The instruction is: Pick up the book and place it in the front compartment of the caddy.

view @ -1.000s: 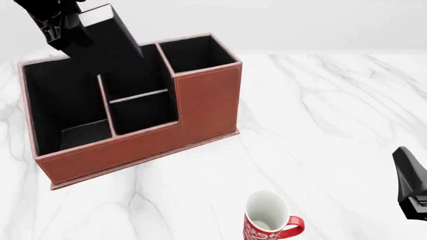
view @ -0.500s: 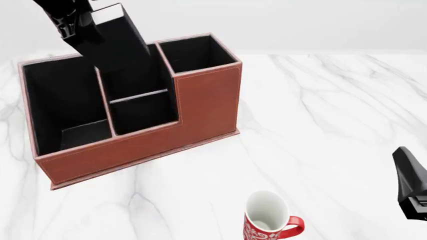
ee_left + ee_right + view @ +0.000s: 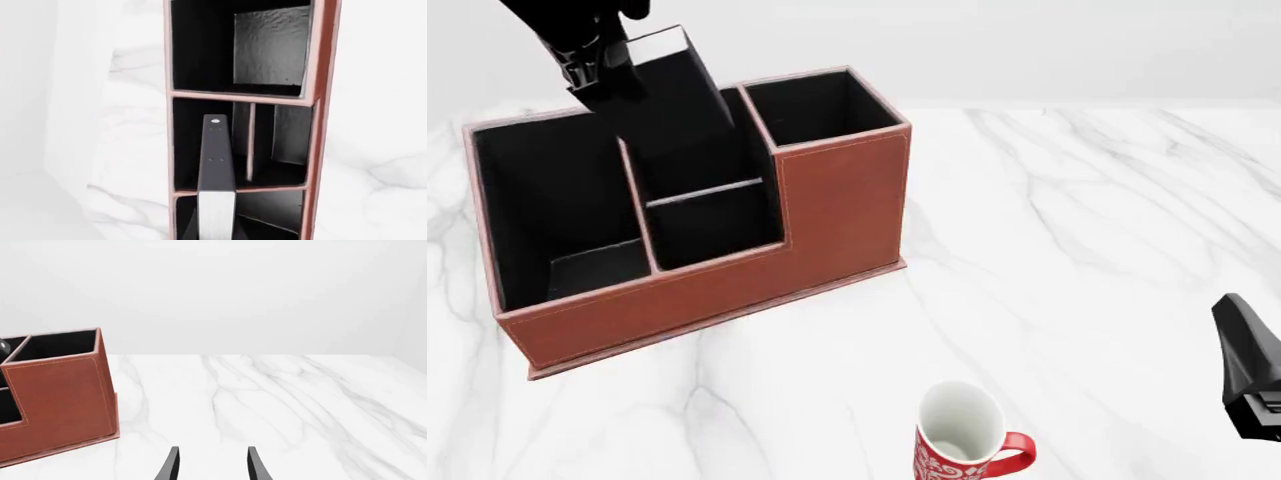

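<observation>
Black book (image 3: 667,95), tilted, hangs over the caddy (image 3: 827,215), not inside.

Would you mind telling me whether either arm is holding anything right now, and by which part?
The left end effector holds the book by its upper end, above the caddy. The right end effector is open and holds nothing.

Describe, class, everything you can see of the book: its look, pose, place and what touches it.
The book is thin and rectangular, with a matte black cover and a white page edge. It hangs tilted above the caddy's rear cells, its lower end dipping between the walls. The left gripper grips its upper part. Whether it touches the caddy cannot be told.
</observation>
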### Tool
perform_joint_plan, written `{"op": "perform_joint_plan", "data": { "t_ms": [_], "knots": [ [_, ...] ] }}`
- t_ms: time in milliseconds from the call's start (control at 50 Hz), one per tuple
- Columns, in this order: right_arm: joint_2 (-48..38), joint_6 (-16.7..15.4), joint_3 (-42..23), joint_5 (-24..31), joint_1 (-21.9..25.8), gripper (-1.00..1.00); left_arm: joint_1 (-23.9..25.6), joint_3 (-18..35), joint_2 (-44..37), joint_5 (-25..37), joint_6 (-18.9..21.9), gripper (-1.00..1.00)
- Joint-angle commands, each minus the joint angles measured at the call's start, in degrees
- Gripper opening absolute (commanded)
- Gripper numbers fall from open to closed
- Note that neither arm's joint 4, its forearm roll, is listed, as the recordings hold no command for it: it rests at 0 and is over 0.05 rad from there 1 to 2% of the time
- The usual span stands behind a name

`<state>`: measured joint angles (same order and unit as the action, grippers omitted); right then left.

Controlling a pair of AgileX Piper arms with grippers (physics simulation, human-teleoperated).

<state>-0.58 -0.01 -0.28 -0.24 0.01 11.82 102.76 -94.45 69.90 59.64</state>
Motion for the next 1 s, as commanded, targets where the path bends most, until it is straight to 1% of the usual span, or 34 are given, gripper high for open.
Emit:
{"op": "perform_joint_plan", "data": {
  "t_ms": [20,60,80,140,160,180,200,240,300,320,340,360,460,480,520,580,640,700,740,820,920,960,1000],
  "knots": [
    [0.08,0.00,0.05,0.03,0.01,1.00,-0.53,0.23,-1.10,0.00,0.76,-1.00],
    [0.09,0.00,0.05,0.03,0.01,1.00,-0.97,0.01,-1.19,0.00,1.06,-1.00],
    [0.09,-0.01,0.05,0.03,0.01,1.00,1.02,0.21,-1.92,0.00,-1.13,-1.00],
    [0.10,-0.01,0.04,0.05,0.01,1.00,-1.14,0.02,-1.67,0.00,0.87,-1.00],
    [0.10,0.00,0.04,0.06,0.01,1.00,0.08,-0.22,-2.19,0.00,-0.52,-1.00],
    [0.11,0.00,0.04,0.06,0.01,1.00,0.27,-0.25,-2.43,0.00,-0.81,-1.00],
    [0.13,0.00,0.03,0.08,0.01,1.00,-0.63,0.13,-2.56,0.00,-0.25,-1.00],
    [0.13,0.00,0.03,0.09,0.01,1.00,-0.78,0.13,-2.65,0.00,-0.20,-1.00],
    [0.14,0.00,0.03,0.11,0.00,1.00,0.09,0.22,-3.10,0.00,-1.28,-1.00],
    [0.14,0.00,0.02,0.11,0.01,1.00,-0.93,-0.04,-3.05,0.00,-0.43,-1.00],
    [0.14,0.00,0.02,0.11,0.01,1.00,-0.93,-0.04,-3.05,0.00,-0.43,-1.00],
    [0.14,0.00,0.02,0.11,0.01,1.00,-0.33,-0.07,-3.44,0.00,-1.21,-1.00],
    [0.06,0.00,0.01,0.04,0.01,1.00,-0.59,-0.02,-4.23,0.00,-1.35,-1.00],
    [0.03,0.00,0.02,0.01,0.01,1.00,0.35,-0.02,-4.76,0.00,-2.60,-1.00],
    [-0.01,0.00,0.02,-0.03,0.01,1.00,-0.75,0.24,-4.78,0.00,-1.56,-1.00],
    [-0.10,0.00,0.01,-0.12,0.01,1.00,-1.67,0.72,-5.22,0.00,-1.28,-1.00],
    [-0.19,0.00,0.01,-0.20,0.01,1.00,-3.83,0.44,-5.06,0.00,0.68,-1.00],
    [-0.24,-0.01,0.01,-0.26,0.01,1.00,-3.47,0.66,-5.50,0.00,0.04,-1.00],
    [-0.28,0.00,0.01,-0.29,0.01,1.00,-4.47,0.72,-5.65,0.00,0.65,-1.00],
    [-0.44,-0.01,0.02,-0.46,0.01,1.00,-4.69,1.04,-6.43,0.00,0.23,-1.00],
    [-0.56,-0.01,0.02,-0.59,0.01,1.00,-5.94,1.03,-6.67,0.00,0.93,-1.00],
    [-0.57,-0.01,0.03,-0.60,0.01,1.00,-4.11,0.77,-7.27,0.00,-0.85,-1.00],
    [-0.51,-0.01,0.02,-0.55,0.01,1.00,-5.39,1.03,-7.26,0.00,0.38,-1.00]
  ]
}}
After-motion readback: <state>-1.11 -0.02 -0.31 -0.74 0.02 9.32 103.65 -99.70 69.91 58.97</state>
